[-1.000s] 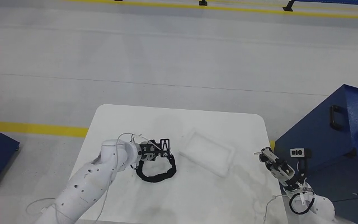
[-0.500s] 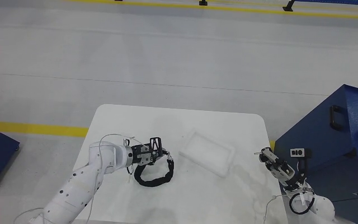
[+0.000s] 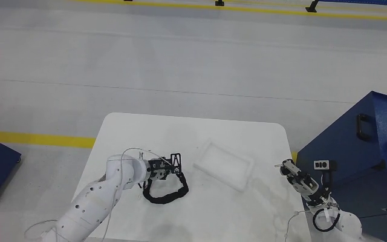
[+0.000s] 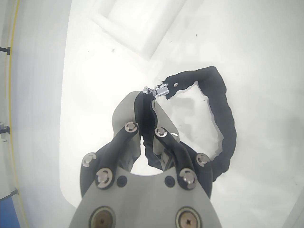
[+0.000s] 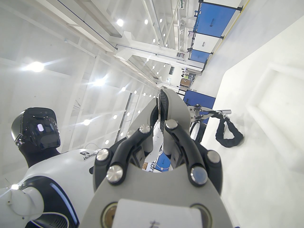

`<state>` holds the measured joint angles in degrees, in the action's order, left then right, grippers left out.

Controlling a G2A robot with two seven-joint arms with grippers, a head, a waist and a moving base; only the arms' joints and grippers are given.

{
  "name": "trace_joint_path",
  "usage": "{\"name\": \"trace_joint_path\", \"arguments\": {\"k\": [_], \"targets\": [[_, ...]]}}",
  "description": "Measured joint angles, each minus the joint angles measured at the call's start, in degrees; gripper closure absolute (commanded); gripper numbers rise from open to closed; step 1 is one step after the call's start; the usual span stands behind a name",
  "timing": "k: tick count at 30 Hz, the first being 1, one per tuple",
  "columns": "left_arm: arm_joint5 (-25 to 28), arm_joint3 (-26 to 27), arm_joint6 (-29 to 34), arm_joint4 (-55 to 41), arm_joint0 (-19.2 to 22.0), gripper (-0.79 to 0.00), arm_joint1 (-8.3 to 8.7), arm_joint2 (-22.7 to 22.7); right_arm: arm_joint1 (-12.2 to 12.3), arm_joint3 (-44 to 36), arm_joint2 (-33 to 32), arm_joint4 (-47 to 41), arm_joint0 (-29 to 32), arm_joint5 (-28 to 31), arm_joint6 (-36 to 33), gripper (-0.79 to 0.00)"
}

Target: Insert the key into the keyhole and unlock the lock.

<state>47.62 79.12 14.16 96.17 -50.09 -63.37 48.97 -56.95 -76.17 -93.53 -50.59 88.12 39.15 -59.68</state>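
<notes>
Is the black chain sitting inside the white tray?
No, the black chain is outside the white tray, beside it on the table, with one end pinched in the left claw.

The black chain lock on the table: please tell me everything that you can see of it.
The chain lock is a loop in a black, cloth-like sleeve. Its curve rests on the white table, near a shallow white tray but apart from it. One end carries a shiny metal fitting with a small rivet beside it. The left gripper is shut on the other end, close to that fitting. Whether a key is inserted, I cannot tell.
</notes>
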Motion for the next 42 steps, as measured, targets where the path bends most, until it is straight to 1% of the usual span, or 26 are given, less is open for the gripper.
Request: {"name": "trace_joint_path", "arguments": {"k": [8,17,26,35,36,37,38,39,40,41,42], "targets": [[-1.0,-6.8,2.5,1.3,4.9,0.000,-2.76,-6.0,0.0,0.0,0.0,0.0,0.0,0.0,0.0,0.000],[-2.4,-14.6,5.3,1.8,9.1,0.000,-5.90,-11.0,0.0,0.0,0.0,0.0,0.0,0.0,0.0,0.000],[-3.8,-20.1,7.4,1.7,12.0,0.000,-8.55,-13.7,0.0,0.0,0.0,0.0,0.0,0.0,0.0,0.000],[-3.3,-25.8,8.9,0.2,14.4,0.000,-11.18,-15.7,0.0,0.0,0.0,0.0,0.0,0.0,0.0,0.000],[-3.3,-26.3,9.0,0.0,14.6,-0.009,-11.44,-15.9,0.0,0.0,0.0,0.0,0.0,0.0,0.0,0.000],[-3.3,-26.8,9.1,-0.2,14.9,-0.099,-11.68,-16.0,0.0,0.0,0.0,0.0,0.0,0.0,0.0,0.000],[-3.3,-27.4,9.2,-0.5,15.1,-0.268,-11.99,-16.1,0.0,0.0,0.0,0.0,0.0,0.0,0.0,0.000],[-3.4,-27.8,9.2,-0.6,15.3,-0.400,-12.20,-16.2,0.0,0.0,0.0,0.0,0.0,0.0,0.0,0.000],[-3.4,-28.4,9.2,-0.8,15.5,-0.563,-12.46,-16.3,0.0,0.0,0.0,0.0,0.0,0.0,0.0,0.000],[-3.4,-28.7,9.1,-0.9,15.7,-0.643,-12.64,-16.4,0.0,0.0,0.0,0.0,0.0,0.0,0.0,0.000],[-3.3,-29.1,9.1,-1.0,15.8,-0.653,-12.81,-16.5,0.0,0.0,0.0,0.0,0.0,0.0,0.0,0.000]]}}
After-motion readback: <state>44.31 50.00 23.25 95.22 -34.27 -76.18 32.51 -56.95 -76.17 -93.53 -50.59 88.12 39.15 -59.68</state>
